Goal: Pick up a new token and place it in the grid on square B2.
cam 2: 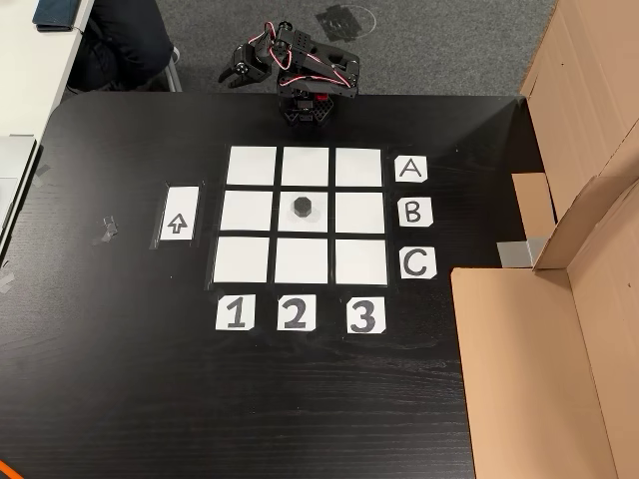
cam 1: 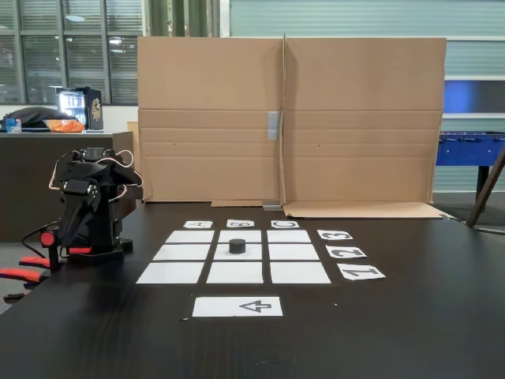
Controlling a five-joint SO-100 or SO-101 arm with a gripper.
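While we see the token (cam 2: 303, 207) on square B2 (cam 2: 290, 222) from above, the low fixed view adds the cardboard wall (cam 1: 292, 118); the folded arm's gripper (cam 2: 233, 74) is only slightly open.

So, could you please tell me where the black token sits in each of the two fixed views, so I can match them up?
A fixed view, from table level: the token stands on the grid's centre sheet, slightly left of picture centre.
A fixed view, from above: the token is on the centre sheet, a little above picture centre.
Shared landmark: the arrow-printed sheet, lying just outside the grid.
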